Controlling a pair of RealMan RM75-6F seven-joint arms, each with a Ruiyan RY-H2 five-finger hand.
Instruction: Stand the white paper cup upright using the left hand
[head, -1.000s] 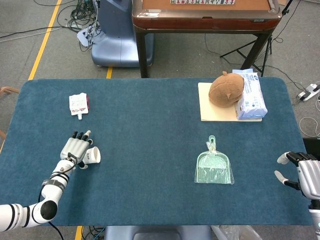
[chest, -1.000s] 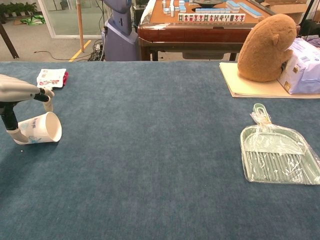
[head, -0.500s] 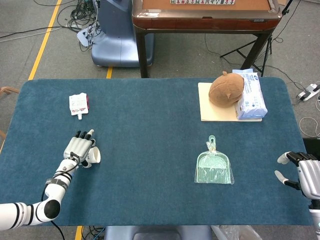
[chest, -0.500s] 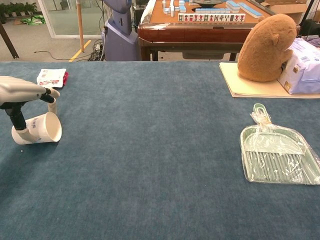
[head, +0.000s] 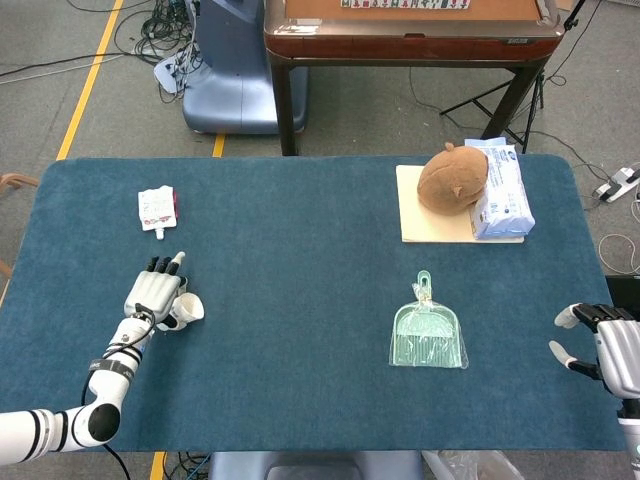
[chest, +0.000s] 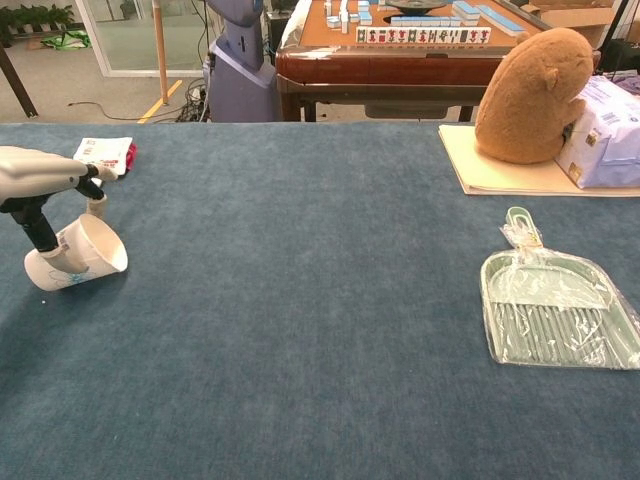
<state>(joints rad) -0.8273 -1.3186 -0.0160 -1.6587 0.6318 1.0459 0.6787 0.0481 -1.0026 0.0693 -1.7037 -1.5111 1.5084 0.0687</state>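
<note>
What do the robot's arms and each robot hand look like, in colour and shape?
The left robot hand has a silver-grey back, black finger segments and pale tips. Its arm is white with black joint bands and a thin black cable. The right robot hand is also silver-grey with white tips.

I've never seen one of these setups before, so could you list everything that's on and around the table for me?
Paper cup: one, white, near left of the table, tilted with its mouth raised, held by the left robot hand.
Sachet: one, white and red, far left of the table.
Dustpan: one, pale green, in clear wrapping, right of centre.
Board: one, cream, far right of the table.
Plush toy: one, brown, on the board.
Wipes pack: one, white and blue, beside the toy.
Table: one, blue cloth top.
Wooden table: one, brown, behind, with tiles on it.
Left robot hand: one, on the cup.
Right robot hand: one, at the table's right edge, empty, fingers apart.
</note>
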